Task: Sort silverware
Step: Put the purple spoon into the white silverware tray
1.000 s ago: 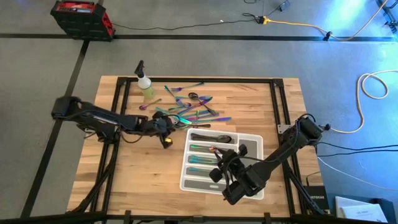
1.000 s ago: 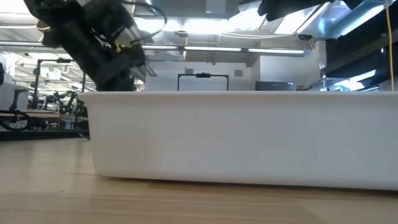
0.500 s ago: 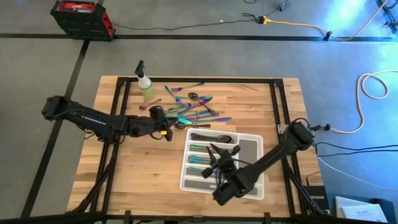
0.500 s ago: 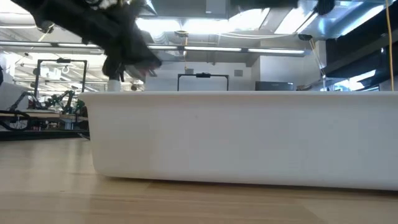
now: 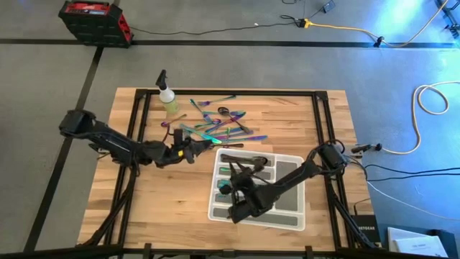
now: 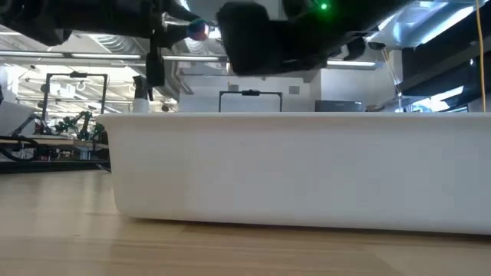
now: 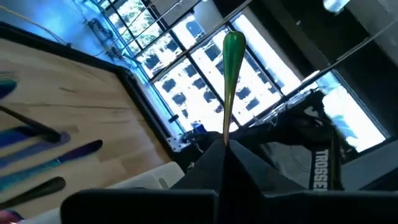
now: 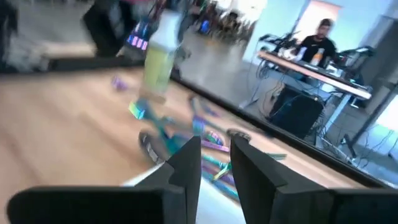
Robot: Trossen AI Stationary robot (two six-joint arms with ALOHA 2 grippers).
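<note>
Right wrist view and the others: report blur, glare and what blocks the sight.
Right wrist view: smeared throughout, the spray bottle and loose silverware soft. Left wrist view: bright windows glare behind the sharp green utensil in the shut left gripper. Low view: the tray wall fills the picture, dark arms blurred above. High view: evenly lit, crisp.

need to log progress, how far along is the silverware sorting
Partly done. Several pieces already lie in the white tray, in its left slots. In hand: the left gripper is shut on a green-tinted utensil, handle pointing up, beside the loose pile. The right gripper hovers over the tray's far left end; its fingers stand slightly apart with nothing visible between them. Left to do: the scattered pile near the spray bottle.
</note>
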